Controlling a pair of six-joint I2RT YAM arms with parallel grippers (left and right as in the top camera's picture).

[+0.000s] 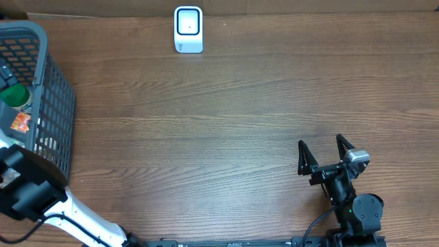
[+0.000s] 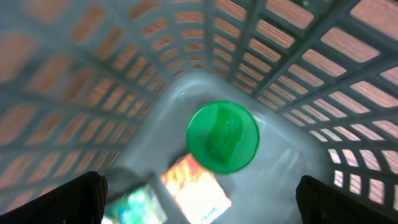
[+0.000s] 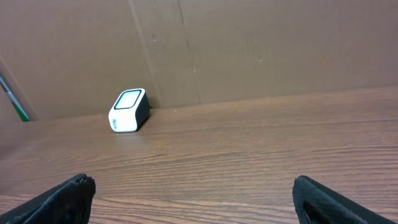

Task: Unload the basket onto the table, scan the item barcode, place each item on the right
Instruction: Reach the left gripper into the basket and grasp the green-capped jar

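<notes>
The wooden table [image 1: 226, 123] carries a grey mesh basket [image 1: 55, 103] at its left edge. The left gripper [image 2: 199, 182] points down into that basket with its jaws spread wide and empty, while the right gripper [image 1: 320, 142], equally wide and holding nothing, sits well apart from the basket at the near right. The white scanner [image 1: 188, 29] stands away from the basket at the table's back edge, and on the basket's floor lie a round green-lidded container [image 2: 222, 137] and, just beside it, an orange packet [image 2: 196, 190].
</notes>
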